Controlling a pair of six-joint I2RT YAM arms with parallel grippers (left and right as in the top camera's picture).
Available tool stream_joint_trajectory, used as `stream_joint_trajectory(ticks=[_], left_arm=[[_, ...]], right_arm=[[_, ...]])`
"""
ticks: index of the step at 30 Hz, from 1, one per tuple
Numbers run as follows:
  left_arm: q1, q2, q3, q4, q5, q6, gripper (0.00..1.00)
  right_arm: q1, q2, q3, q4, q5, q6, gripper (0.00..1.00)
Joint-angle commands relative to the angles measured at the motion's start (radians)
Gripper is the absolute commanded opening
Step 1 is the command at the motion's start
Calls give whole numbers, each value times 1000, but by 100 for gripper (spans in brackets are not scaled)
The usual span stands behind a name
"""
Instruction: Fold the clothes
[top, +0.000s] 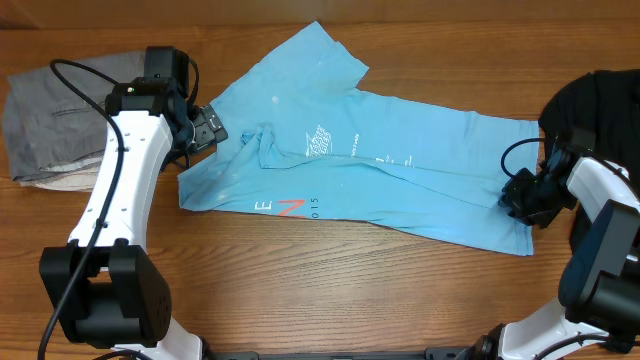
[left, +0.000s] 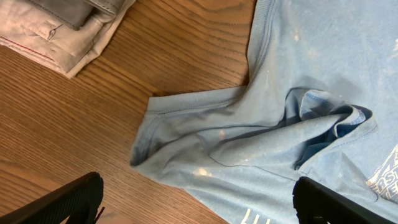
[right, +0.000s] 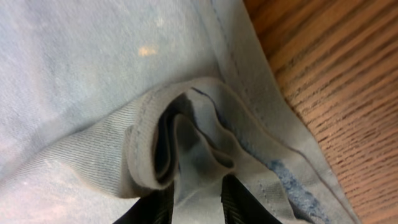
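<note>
**Item.** Light blue T-shirt (top: 380, 170), lying rumpled on the worktop (top: 330, 290) and stretched between the two end effectors.

**Handling, as judged.** Light, limp cotton with no stiffness. It will sag and drag on the wood rather than slide cleanly. A single-layer pinch may slip, so doubled edges are preferred: hem, sleeve cuff, collar seam.

**Right end effector** (right: 193, 205). Jaws narrow, with a bunched fold of hem (right: 180, 130) standing between the fingers (right: 239, 202). Judged not yet pinched; the tips themselves are in view at the bottom of the frame.

**Left end effector** (top: 208, 128). Jaws fully apart, holding nothing. The sleeve (left: 186, 130) lies directly ahead of it and the puckered collar (left: 336, 121) further ahead, to one side. The sleeve cuff is the advisable hold here.

**Also present.** A grey garment (top: 50, 120) lies behind the left end effector, apart from the T-shirt. A black cloth (top: 600, 100) lies beside the right end effector.
</note>
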Motion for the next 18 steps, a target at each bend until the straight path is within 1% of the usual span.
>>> stream_joint_trajectory(ticks=[1,10,18], left_arm=[[10,11,12,1,1,-6,100],[10,11,12,1,1,-6,100],[10,11,12,1,1,-6,100]], right_arm=[[-3,-14,-7,21,29,0,30],[-3,-14,56,-30,25,0,30],[-18,-14,58,-30,25,1,29]])
